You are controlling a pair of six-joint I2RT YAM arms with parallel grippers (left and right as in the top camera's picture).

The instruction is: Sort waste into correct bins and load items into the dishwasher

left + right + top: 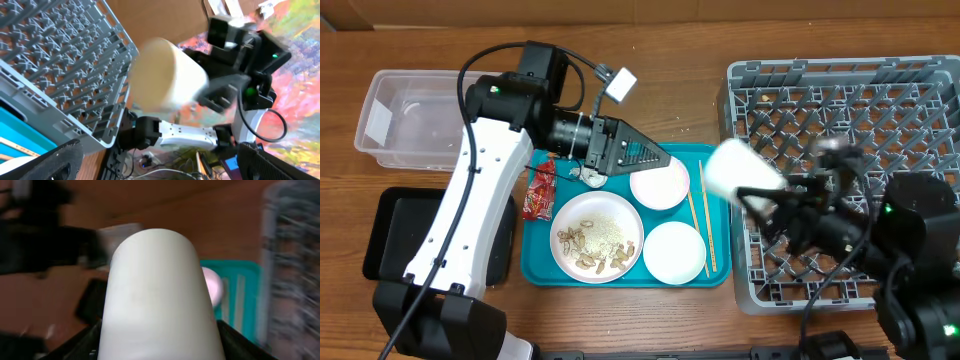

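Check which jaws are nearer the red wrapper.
Left. Left jaws hang over the teal tray near the red wrapper; right jaws hold a white cup by the dish rack.

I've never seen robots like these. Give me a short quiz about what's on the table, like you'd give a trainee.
1. True or false: the right gripper is holding a white cup.
2. Which dish has food scraps on it? A) the plate B) a small bowl C) the grey rack
3. Fill in: the chopsticks lie on the ____ tray.

Key: 1 true; 2 A; 3 teal.
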